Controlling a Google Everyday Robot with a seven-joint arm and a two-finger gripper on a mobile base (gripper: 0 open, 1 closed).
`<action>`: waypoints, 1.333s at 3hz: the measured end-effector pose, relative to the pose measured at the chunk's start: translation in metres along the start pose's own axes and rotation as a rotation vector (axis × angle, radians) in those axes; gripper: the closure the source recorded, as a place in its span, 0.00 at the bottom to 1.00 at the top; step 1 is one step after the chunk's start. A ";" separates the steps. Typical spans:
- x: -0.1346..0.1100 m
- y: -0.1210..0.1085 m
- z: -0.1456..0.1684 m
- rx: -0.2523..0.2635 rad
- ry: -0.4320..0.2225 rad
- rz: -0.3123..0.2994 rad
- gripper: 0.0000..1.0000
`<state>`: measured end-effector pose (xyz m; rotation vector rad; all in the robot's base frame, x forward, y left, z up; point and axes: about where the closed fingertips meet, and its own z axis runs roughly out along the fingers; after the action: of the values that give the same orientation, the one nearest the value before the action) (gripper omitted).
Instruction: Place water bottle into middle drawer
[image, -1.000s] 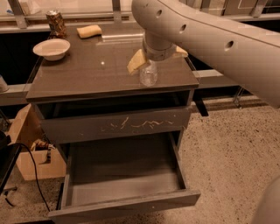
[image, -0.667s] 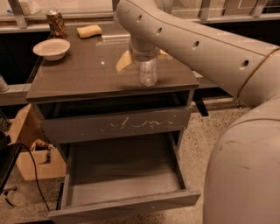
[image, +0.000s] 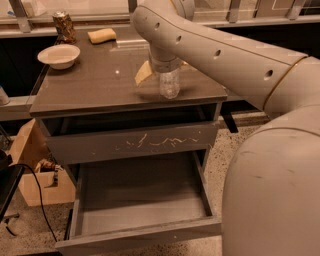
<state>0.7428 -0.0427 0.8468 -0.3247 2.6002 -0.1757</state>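
While the bottle (image: 169, 84) stands upright on the tabletop (image: 90, 85), close to the front edge, the hand (image: 166, 67) sits right over its top. The hand is open, not clamped on the bottle. A weak hold looks like the main risk: thin clear plastic would likely flex and slip if lifted by the top alone, and the bottle could tip off the edge. The open drawer (image: 142, 197) lies well below and further forward, under the scratched drawer (image: 135, 143), so the bottle could strike that front on the way down. The bulky arm (image: 235, 55) may also hide the drop point.
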 end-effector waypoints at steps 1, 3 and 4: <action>0.003 -0.005 0.006 0.006 0.015 0.017 0.00; 0.003 -0.005 0.007 0.007 0.016 0.019 0.46; 0.003 -0.005 0.007 0.007 0.017 0.019 0.71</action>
<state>0.7448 -0.0488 0.8405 -0.2970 2.6175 -0.1811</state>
